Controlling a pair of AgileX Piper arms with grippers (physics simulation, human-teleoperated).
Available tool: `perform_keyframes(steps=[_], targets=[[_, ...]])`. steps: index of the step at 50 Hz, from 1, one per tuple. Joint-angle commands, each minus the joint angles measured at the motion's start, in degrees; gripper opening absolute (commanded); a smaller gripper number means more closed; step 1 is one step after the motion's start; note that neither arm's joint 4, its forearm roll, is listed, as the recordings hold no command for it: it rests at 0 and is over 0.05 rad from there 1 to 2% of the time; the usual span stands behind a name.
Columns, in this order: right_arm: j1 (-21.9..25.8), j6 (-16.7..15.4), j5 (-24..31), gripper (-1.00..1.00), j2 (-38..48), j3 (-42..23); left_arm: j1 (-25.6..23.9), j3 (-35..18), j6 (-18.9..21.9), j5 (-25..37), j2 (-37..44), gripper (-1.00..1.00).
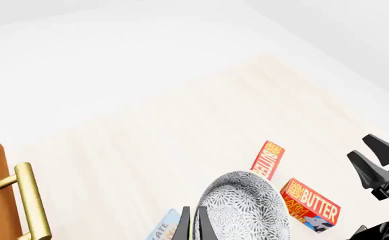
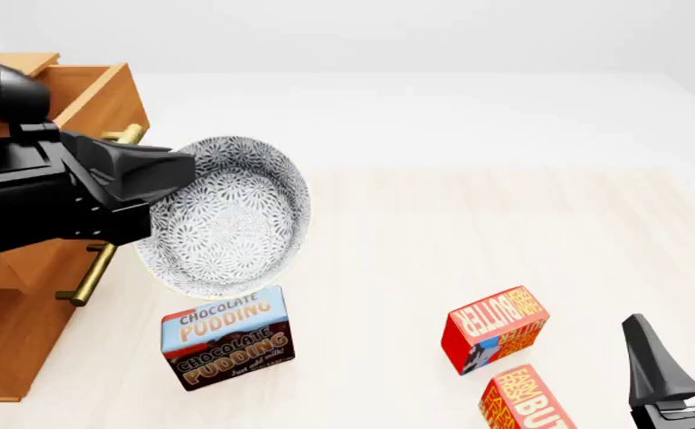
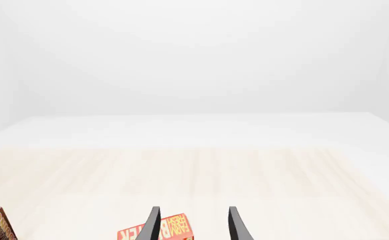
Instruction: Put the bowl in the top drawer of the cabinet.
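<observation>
Above a pale tabletop, the left tool grips the tilted bowl just beside the cabinet, its open top drawer higher, farther left.

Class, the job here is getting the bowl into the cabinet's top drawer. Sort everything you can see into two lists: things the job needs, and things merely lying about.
Needed for the job:
- bowl, held tilted by the left end effector
- top drawer, pulled open
- cabinet

Lying about:
- chocolate pudding box
- two butter boxes
- right end effector, open and idle
</observation>
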Motion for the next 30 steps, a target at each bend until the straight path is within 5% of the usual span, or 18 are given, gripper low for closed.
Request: perform_keyframes(steps=[1,30], targets=[[0.19,0.05,-0.13,1.0,0.0,0.0,3.08,-5.25,2.03,3.25,-1.06,-1.0],[0.47,-0.17,-0.52,1.0,0.0,-0.01,11.71,-16.47,4.98,10.96,-3.9,-1.0]])
